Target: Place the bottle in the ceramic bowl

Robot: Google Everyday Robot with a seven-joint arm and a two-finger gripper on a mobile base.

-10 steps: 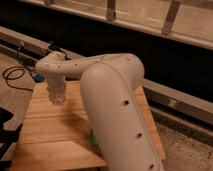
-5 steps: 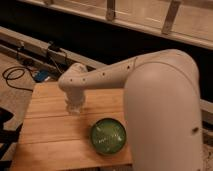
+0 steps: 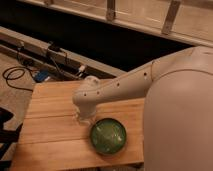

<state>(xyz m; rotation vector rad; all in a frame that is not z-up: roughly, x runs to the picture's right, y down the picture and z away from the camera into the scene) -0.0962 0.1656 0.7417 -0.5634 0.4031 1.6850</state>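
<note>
My tool (image 3: 84,118) hangs low over the wooden tabletop (image 3: 50,135), at the end of my arm (image 3: 120,85), which stretches in from the right. It is just beside the upper left edge of the ceramic bowl (image 3: 108,136) rather than above it. The bowl rests upright on the tabletop near the front edge, its mottled green inside facing up. My tool is closed, but I cannot tell whether it is holding the bottle, because my wrist covers it from above.
</note>
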